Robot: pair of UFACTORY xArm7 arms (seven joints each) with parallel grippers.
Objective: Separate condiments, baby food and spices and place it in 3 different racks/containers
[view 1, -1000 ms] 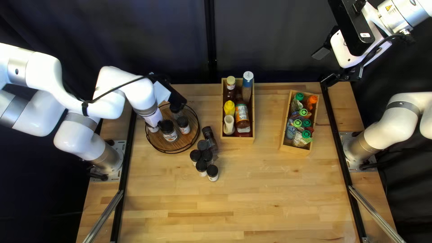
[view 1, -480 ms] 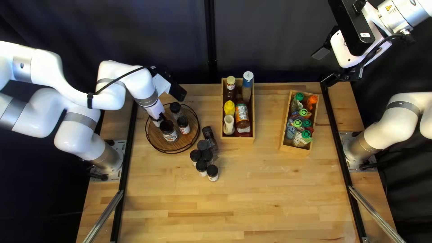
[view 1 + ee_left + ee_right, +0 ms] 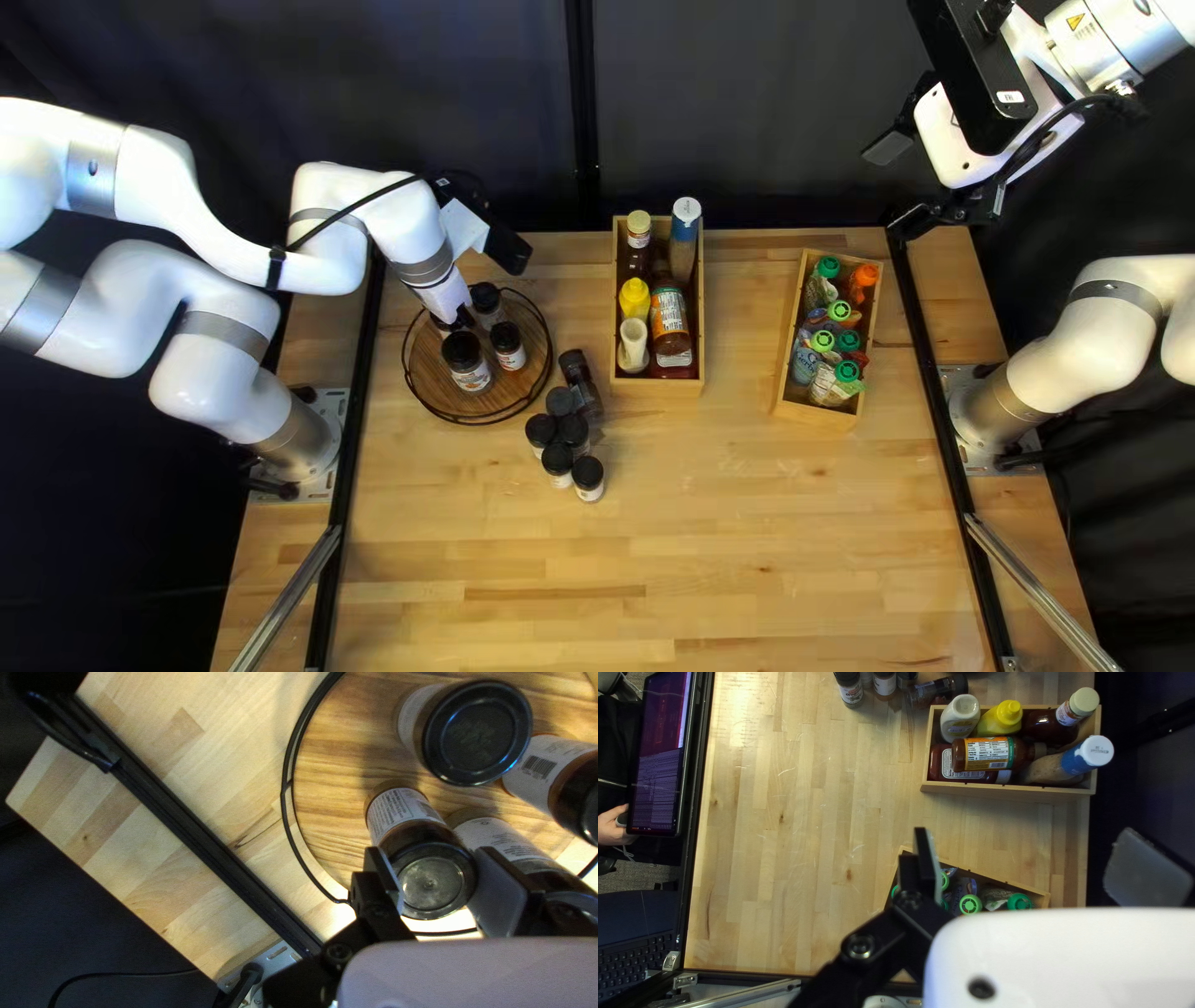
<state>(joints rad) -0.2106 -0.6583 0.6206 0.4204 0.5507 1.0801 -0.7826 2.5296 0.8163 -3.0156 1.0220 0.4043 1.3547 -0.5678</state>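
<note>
Sorting spices onto the round tray (image 3: 430,377) is prob. the step in hand: L gripper (image 3: 432,854) has its jaws narrow, pinching a black-capped jar (image 3: 433,880) over/on it; contact w/ wood can't be told. Next: seat it, let go w/o knocking neighbours. R gripper (image 3: 1026,835) wide, holding nil. Count: 4 jars at tray incl. pinched one; 6 loose spice jars (image 3: 588,476), 1 on its side; 6 condiments (image 3: 670,317) in box (image 3: 659,388); min. 6 pouches (image 3: 822,373) in 2nd box (image 3: 815,416).
</note>
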